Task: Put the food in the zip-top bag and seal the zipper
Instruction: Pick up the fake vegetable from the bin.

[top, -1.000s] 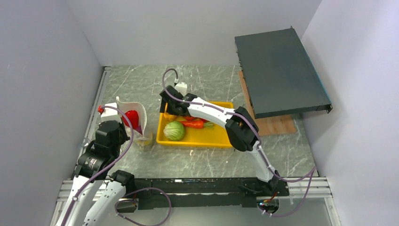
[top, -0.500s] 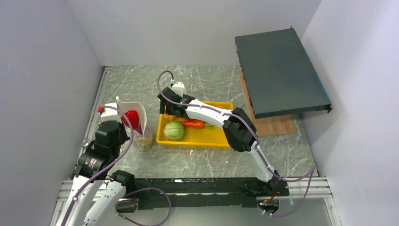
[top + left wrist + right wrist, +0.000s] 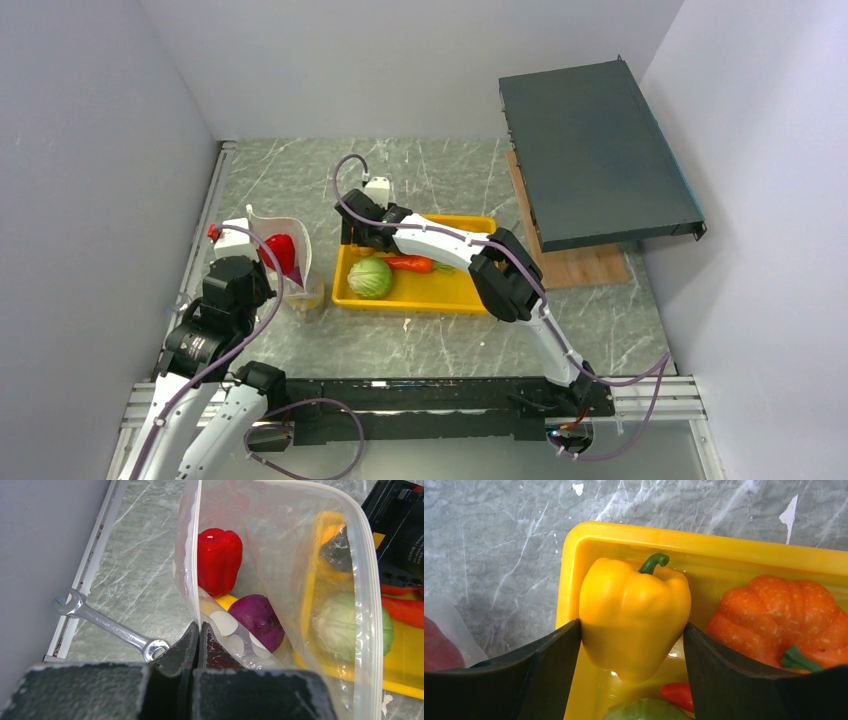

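Observation:
My left gripper [image 3: 199, 630] is shut on the near rim of the zip-top bag [image 3: 367, 605], holding its mouth open, with the whitish zipper [image 3: 187, 555] running up from the fingers. Inside the bag lie a red pepper [image 3: 218, 560], a purple onion [image 3: 257, 620] and a yellow piece [image 3: 225, 601]. My right gripper [image 3: 631, 630] is at the far left corner of the yellow tray [image 3: 704, 537], both fingers pressed against the sides of the yellow pepper [image 3: 634, 615]. An orange pumpkin [image 3: 784, 615] sits just right of it. The green cabbage [image 3: 370, 277] and carrot [image 3: 412, 264] lie in the tray.
A metal wrench [image 3: 105, 625] lies on the marble table left of the bag, near the wall rail. A dark flat box [image 3: 595, 150] rests tilted on a wooden board [image 3: 590, 265] at the back right.
The right arm has shifted a little left toward the tray's far left corner, and its fingers have narrowed onto the yellow pepper. The left arm and the bag have not moved.

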`<state>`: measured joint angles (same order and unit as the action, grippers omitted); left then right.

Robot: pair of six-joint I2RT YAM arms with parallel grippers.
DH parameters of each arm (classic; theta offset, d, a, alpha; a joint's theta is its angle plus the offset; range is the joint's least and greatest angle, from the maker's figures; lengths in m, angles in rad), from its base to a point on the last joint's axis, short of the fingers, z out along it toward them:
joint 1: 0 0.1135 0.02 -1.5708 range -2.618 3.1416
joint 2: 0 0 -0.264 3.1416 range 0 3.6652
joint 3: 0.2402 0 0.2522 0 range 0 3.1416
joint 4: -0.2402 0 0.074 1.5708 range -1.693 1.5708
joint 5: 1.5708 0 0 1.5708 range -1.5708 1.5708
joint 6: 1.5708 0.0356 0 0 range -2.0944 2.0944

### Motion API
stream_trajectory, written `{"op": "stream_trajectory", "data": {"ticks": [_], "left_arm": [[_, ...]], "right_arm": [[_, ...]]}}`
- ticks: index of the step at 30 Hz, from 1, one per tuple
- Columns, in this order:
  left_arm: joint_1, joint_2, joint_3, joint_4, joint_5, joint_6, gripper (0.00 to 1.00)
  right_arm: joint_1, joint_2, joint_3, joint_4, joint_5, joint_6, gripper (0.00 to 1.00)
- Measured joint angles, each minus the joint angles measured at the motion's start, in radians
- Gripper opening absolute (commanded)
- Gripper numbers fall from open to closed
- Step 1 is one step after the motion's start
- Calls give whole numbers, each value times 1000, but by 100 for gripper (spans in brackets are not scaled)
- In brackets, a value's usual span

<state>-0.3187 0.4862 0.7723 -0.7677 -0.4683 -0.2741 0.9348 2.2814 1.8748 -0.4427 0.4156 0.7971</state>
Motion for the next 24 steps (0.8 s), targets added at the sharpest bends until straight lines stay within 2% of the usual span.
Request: {"op": "stream_trajectory", "data": {"ticks": [3,11,18,24], "left_arm": [[0,0,0,0,0,0,0],[0,0,0,-1,-2,-1,0],[0,0,0,-6,-21,-2,0],[0,-5,0,-8,-27,-4,0]], "right_arm": [[0,0,0,4,-2,-20,46],[0,-41,-47,29,-32,-100,17],[2,-225,-124,22,-59,-166,1],[13,-404,-164,55,-85,-213,0]]}}
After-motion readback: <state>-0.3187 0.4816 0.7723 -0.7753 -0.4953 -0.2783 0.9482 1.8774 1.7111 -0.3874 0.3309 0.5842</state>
